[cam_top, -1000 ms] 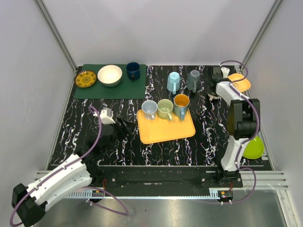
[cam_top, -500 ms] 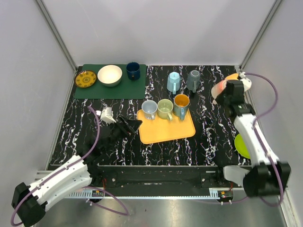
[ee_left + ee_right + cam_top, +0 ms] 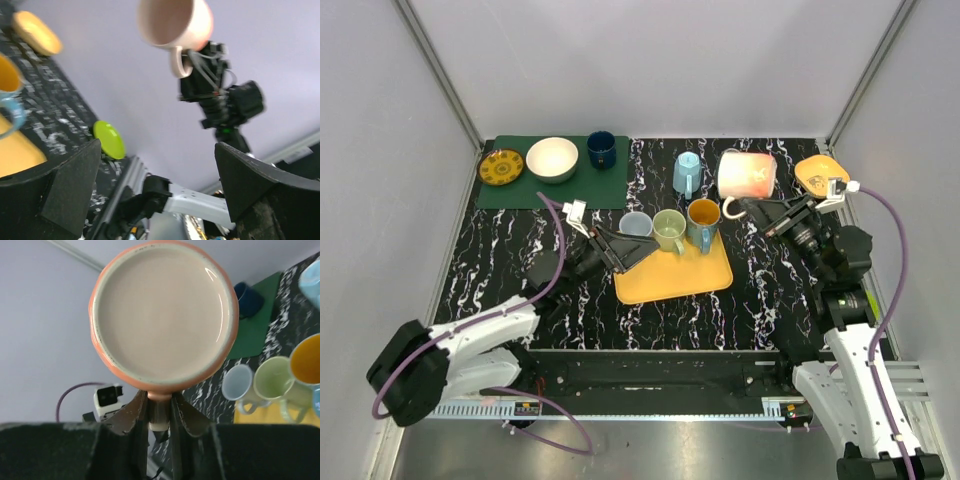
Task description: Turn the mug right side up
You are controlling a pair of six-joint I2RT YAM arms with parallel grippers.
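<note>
A pink mug [image 3: 747, 174] with a cream inside hangs in the air over the back of the table, lying on its side. Its base [image 3: 162, 315] faces the right wrist camera. My right gripper [image 3: 772, 214] is shut on the mug's handle [image 3: 161, 405], one finger on each side. From the left wrist the mug [image 3: 172, 22] shows high up with the right arm behind it. My left gripper [image 3: 638, 250] stands open and empty at the left edge of the yellow tray [image 3: 675, 278], pointing toward the mug.
Three upright mugs, pale blue [image 3: 636, 226], green [image 3: 669, 230] and orange-lined [image 3: 703, 220], stand at the tray's back. A light blue mug [image 3: 687, 172] is behind them. A green mat [image 3: 520, 188] holds a yellow plate, white bowl and navy cup. An orange plate [image 3: 820, 172] lies back right.
The right arm swung in from the back right corner and carried the pink mug up and to the left. The left gripper moved right to the tray's edge and opened wider.
</note>
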